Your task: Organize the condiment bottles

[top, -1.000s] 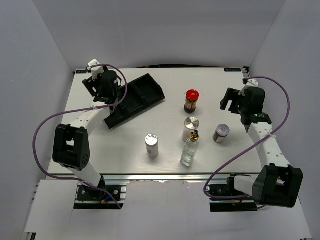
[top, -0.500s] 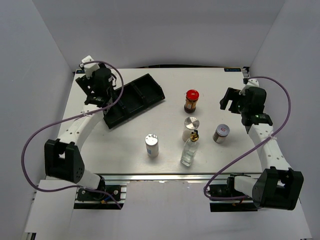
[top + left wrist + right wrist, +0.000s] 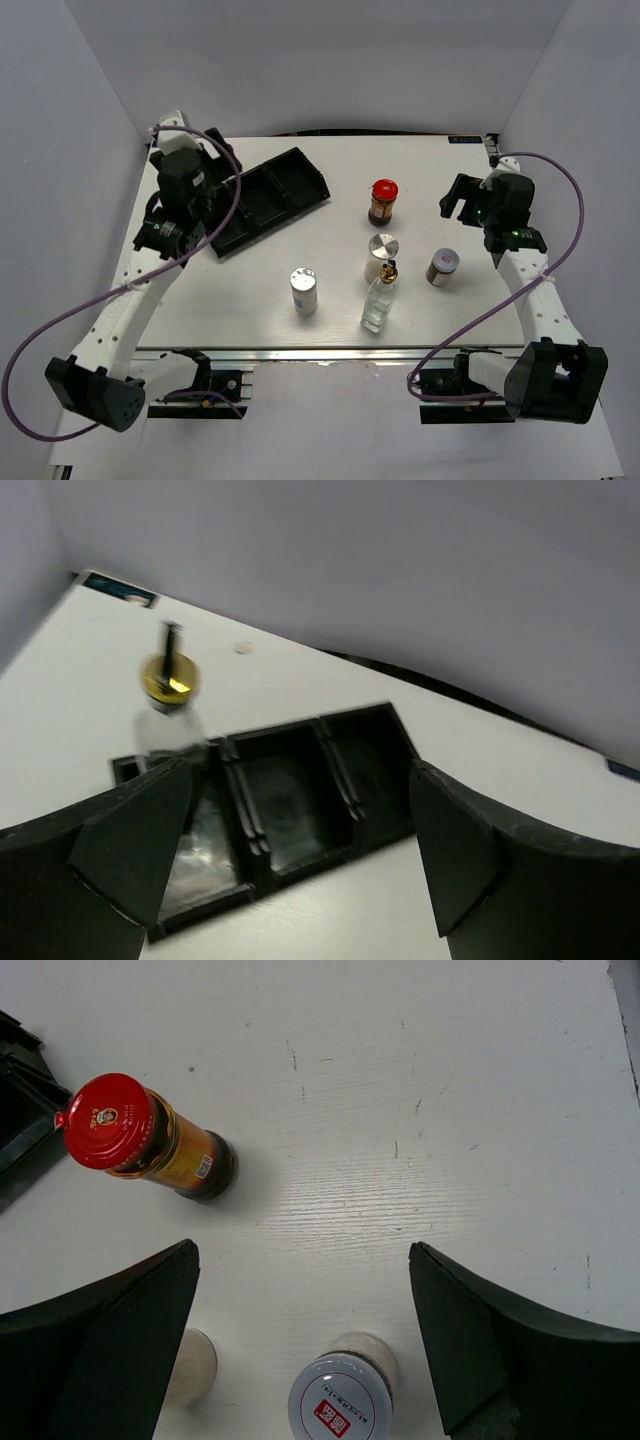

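Observation:
A clear glass bottle with a gold spout (image 3: 165, 715) stands in the end compartment of the black tray (image 3: 372, 712). My left gripper (image 3: 298, 790) is open and empty, hanging above and just back from the tray; in the top view the left gripper (image 3: 200, 195) hides that bottle. On the table stand a red-lidded dark jar (image 3: 384, 201), a white shaker (image 3: 382, 254), a second glass bottle (image 3: 380, 300), another white shaker (image 3: 304, 291) and a silver-lidded brown jar (image 3: 443, 266). My right gripper (image 3: 460, 200) is open above the table to the right of the red-lidded jar (image 3: 140, 1140) and behind the silver-lidded jar (image 3: 345, 1400).
The black tray (image 3: 270, 195) lies at an angle at the back left, with its two other compartments empty. One corner of the tray (image 3: 15, 1080) shows at the left edge of the right wrist view. White walls enclose the table on three sides.
My left arm has risen higher above the tray. The right arm and the bottles on the table have not moved.

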`<state>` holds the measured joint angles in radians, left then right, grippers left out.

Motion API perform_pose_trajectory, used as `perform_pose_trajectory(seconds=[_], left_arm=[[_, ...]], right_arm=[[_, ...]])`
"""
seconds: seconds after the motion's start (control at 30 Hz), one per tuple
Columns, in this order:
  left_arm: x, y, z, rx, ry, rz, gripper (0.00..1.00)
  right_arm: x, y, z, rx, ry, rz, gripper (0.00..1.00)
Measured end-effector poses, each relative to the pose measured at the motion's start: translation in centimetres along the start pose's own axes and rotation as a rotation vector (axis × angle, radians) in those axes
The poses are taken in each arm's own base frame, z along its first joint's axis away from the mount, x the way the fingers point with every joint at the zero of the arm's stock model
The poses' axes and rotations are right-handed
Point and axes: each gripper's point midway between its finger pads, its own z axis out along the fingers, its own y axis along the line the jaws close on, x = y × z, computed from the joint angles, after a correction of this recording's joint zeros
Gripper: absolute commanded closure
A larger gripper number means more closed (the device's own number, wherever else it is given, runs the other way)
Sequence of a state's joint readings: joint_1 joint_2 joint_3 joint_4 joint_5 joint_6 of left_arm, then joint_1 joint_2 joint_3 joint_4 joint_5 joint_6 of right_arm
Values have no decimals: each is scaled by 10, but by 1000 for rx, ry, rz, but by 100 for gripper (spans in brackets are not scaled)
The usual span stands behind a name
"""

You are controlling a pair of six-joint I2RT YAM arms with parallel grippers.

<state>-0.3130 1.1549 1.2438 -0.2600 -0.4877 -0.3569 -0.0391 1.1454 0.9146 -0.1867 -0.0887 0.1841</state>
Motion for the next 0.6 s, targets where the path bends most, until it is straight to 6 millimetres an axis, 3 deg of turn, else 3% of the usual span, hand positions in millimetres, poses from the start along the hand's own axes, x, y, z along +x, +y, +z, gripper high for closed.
perform_pose_trajectory(seconds=[0.17, 0.3, 0.4, 0.6], left_arm=[[44, -62, -36, 224, 106, 20, 2], [112, -105, -63, 402, 270, 80, 2], [159, -119, -88, 470, 387, 153, 2], [206, -124, -133, 542, 529, 244, 2]], right_arm=[[0, 7, -2, -33, 16, 20, 11], [-2, 17, -3, -81, 20, 27, 11], [-1, 20, -3, -98, 27, 31, 11], [0, 24, -4, -123, 32, 38, 10]])
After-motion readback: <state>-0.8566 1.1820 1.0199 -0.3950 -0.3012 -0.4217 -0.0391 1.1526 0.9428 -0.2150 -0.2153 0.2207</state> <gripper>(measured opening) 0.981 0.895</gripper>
